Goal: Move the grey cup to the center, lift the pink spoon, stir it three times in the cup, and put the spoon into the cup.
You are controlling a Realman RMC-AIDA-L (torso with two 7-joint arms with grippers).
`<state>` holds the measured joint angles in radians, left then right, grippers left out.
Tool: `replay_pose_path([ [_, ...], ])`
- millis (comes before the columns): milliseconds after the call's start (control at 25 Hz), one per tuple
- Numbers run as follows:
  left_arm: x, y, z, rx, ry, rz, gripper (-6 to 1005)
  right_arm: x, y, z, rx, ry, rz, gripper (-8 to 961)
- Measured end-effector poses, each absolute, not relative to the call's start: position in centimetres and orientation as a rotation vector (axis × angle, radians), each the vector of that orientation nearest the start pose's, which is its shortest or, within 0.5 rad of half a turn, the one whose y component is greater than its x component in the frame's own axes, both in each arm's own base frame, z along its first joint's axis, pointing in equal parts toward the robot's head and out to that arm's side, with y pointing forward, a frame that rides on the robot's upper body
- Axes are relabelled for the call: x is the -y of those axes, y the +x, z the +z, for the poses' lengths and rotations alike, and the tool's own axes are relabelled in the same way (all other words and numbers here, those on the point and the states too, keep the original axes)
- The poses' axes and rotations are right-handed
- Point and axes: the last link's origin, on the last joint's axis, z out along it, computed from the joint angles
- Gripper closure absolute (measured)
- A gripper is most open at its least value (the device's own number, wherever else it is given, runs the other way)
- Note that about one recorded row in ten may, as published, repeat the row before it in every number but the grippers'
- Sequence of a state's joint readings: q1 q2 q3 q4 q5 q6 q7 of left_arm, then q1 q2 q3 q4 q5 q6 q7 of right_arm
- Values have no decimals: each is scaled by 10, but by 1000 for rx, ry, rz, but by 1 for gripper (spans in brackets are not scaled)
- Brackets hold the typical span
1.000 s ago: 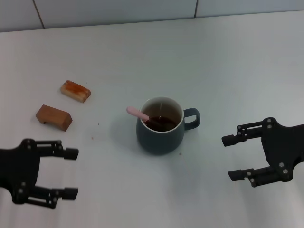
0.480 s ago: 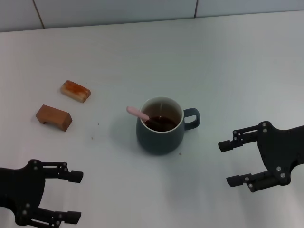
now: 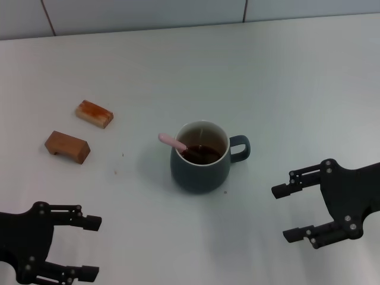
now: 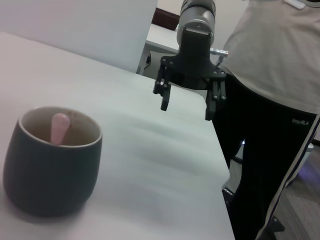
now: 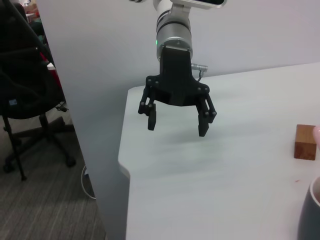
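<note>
Task looks essentially done. The grey cup (image 3: 200, 159) sits upright around mid-desk, handle toward the robot's right, dark liquid inside. The pink spoon (image 3: 173, 141) is in the cup: bowl end down in the liquid, pink handle leaning on the rim and sticking out toward the robot's left. The left wrist view agrees, with the handle tip showing just inside the rim (image 4: 61, 127).

Left tool (image 3: 89, 248) is low at the near-left corner, fingers apart, holding nothing, well clear of the cup. Right tool (image 3: 284, 212) is at the near right, also spread and empty, apart from the cup and handle. Each wrist view shows the opposite tool hanging over the desk (image 3: 285, 83) with its fingers apart: the right one (image 4: 186, 99), the left one (image 5: 176, 119).

Two brown blocks (image 3: 67, 146) (image 3: 94, 113) lie off to the left, well apart from the cup, not involved.

My read: cup placement and spoon-in-cup are satisfied as things lie. Can't verify the three stirs from a still. Nothing left but parking the arms, if that.
</note>
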<state>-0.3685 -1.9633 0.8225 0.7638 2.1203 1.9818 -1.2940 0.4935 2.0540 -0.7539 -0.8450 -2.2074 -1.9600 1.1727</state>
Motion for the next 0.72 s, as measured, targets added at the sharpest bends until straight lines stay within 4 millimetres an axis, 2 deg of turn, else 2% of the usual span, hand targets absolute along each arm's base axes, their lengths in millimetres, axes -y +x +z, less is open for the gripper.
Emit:
replay_pose_path([
  [720,-235,-306,45,539,-3139,-548,157,-272,264,25,-118,-3184,507,259],
])
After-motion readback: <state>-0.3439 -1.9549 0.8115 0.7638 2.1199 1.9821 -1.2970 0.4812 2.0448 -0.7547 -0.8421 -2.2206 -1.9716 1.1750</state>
